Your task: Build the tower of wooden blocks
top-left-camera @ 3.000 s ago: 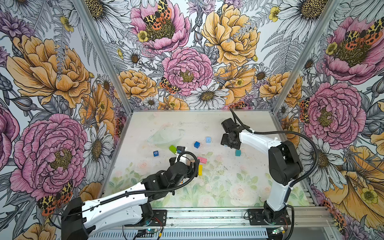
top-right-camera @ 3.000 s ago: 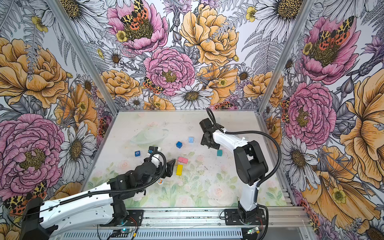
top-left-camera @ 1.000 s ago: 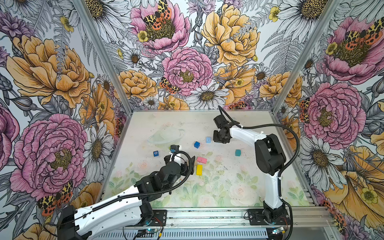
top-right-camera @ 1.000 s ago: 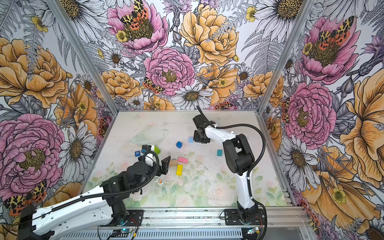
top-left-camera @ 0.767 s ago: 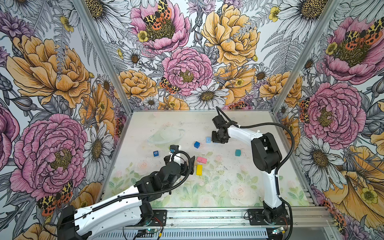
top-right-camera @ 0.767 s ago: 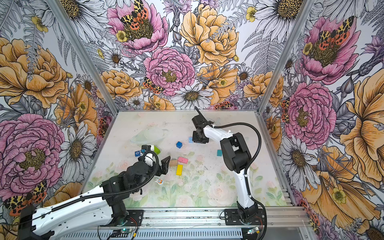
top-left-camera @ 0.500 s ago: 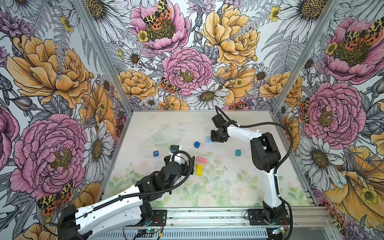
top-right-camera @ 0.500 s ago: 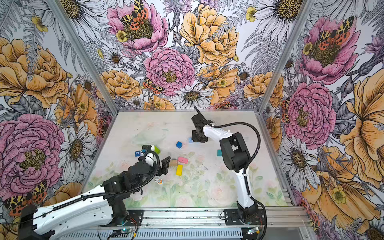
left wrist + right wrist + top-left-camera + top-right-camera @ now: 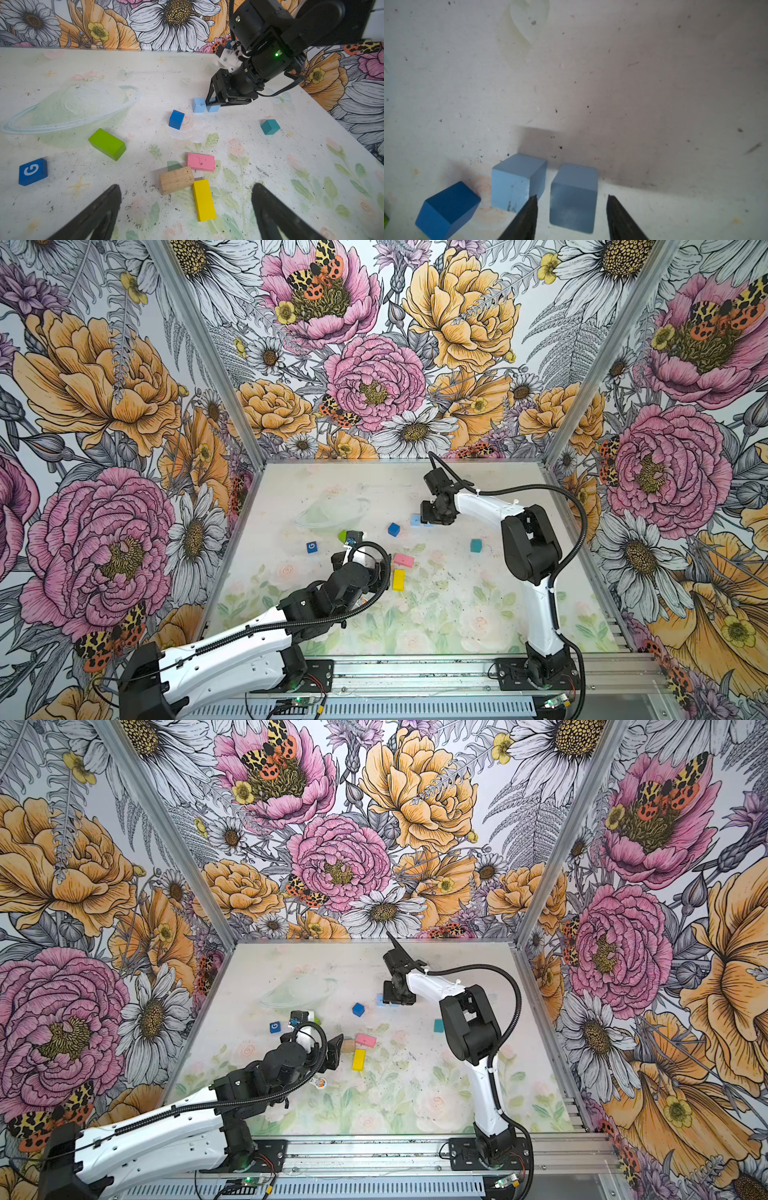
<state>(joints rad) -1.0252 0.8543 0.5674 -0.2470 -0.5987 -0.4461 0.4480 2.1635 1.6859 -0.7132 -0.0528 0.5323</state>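
Observation:
My right gripper (image 9: 572, 196) is open, its jaws straddling a light blue cube (image 9: 574, 176) with a gap on each side. A second light blue cube (image 9: 512, 187) stands right beside it, and a dark blue cube (image 9: 446, 209) further off. The left wrist view shows a teal cube (image 9: 270, 126), a green brick (image 9: 107, 143), a pink brick (image 9: 201, 162), a bare-wood brick (image 9: 176, 180) and a yellow brick (image 9: 204, 200), all lying singly on the table. My left gripper (image 9: 186, 185) is wide open and empty, just short of the bare-wood and yellow bricks. No tower is in view.
A blue tile with a white G (image 9: 32, 171) lies at the left, near the green brick. A small round token (image 9: 319, 1083) sits by the left arm. Flowered walls close the table (image 9: 457, 614) on three sides, and a metal rail (image 9: 415, 668) runs along the front.
My right gripper moved left to the light blue cube and its jaws have parted off a second light blue cube now standing there. The left arm drew back slightly, then held still.

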